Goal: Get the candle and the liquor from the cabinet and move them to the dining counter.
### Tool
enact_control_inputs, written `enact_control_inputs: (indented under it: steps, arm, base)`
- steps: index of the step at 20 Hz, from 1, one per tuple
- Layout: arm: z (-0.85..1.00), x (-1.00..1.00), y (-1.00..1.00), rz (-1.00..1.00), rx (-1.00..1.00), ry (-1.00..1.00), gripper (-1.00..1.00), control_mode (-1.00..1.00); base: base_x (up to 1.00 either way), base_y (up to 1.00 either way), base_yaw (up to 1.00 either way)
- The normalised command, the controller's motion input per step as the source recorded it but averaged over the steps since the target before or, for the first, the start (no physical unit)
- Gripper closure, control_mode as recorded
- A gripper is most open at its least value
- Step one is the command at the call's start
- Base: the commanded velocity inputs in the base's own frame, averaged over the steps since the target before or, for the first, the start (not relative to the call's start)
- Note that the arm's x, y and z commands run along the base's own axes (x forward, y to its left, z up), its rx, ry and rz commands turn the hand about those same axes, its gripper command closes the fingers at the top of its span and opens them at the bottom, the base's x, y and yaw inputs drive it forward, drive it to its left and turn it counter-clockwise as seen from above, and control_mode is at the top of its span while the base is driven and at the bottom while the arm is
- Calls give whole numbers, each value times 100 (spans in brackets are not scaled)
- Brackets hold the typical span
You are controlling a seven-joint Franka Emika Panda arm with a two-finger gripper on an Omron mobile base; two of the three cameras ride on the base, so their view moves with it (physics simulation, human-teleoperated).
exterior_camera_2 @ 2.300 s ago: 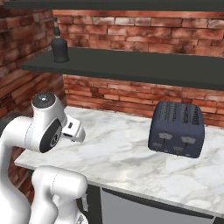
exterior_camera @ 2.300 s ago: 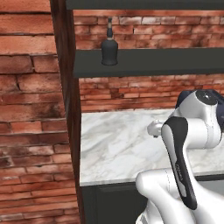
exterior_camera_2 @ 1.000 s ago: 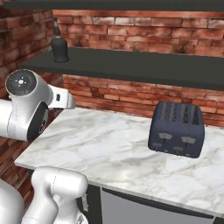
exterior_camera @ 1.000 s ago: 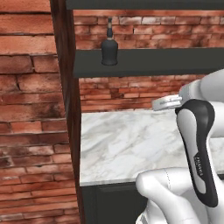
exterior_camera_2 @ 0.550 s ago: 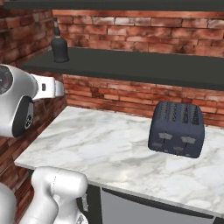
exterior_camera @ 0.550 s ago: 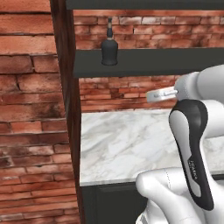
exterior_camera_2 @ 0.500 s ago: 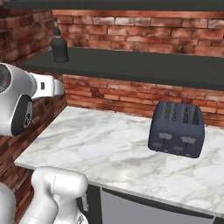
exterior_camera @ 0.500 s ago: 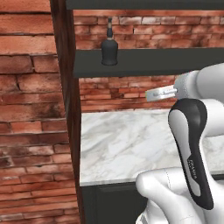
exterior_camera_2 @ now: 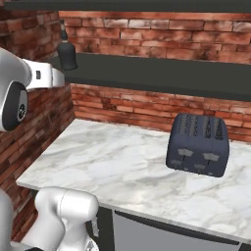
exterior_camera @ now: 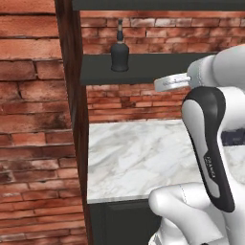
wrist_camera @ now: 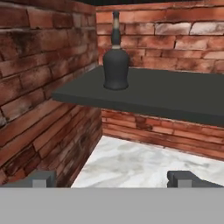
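Observation:
The liquor (wrist_camera: 116, 65) is a squat black bottle with a thin neck. It stands upright near the left end of the cabinet's dark grey shelf (wrist_camera: 166, 96), against the red brick back. From the left base view the liquor (exterior_camera: 119, 53) sits just right of the dark wooden side panel (exterior_camera: 72, 95). My gripper (wrist_camera: 113, 178) is open and holds nothing. It looks at the bottle from about shelf height, still well short of it. My white hand (exterior_camera: 168, 82) hangs at the shelf's front edge, right of the bottle. The candle and the dining counter are out of view.
A marble worktop (exterior_camera_2: 112, 166) with a brick back runs under the shelf. A dark blue toaster (exterior_camera_2: 198, 144) stands on its right part. A brick wall (wrist_camera: 39, 87) closes the left side, and a second shelf board (exterior_camera: 158, 5) runs above the bottle.
My arm has lifted the hand from worktop height up to the shelf's level and turned it toward the bottle. The bottle and toaster have stayed put. The jaws stay open.

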Motion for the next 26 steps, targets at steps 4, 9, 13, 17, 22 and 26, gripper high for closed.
enact_control_inputs:
  steps: [4,9,13,17,22,26]
  arm:
    - [38,13,7,0,0,-7,-100,-100]
    - [22,26,9,0,0,-14,-100,-100]
    - [20,35,11,0,0,-6,-100,-100]
    - [15,45,10,0,0,-1,-100,-100]
    - [8,53,6,0,0,0,-100,-100]
    - [12,50,6,0,0,0,-100,-100]
  base:
    - [0,0,0]
    - [0,0,0]
    - [0,0,0]
    - [0,0,0]
    - [0,0,0]
    - [0,0,0]
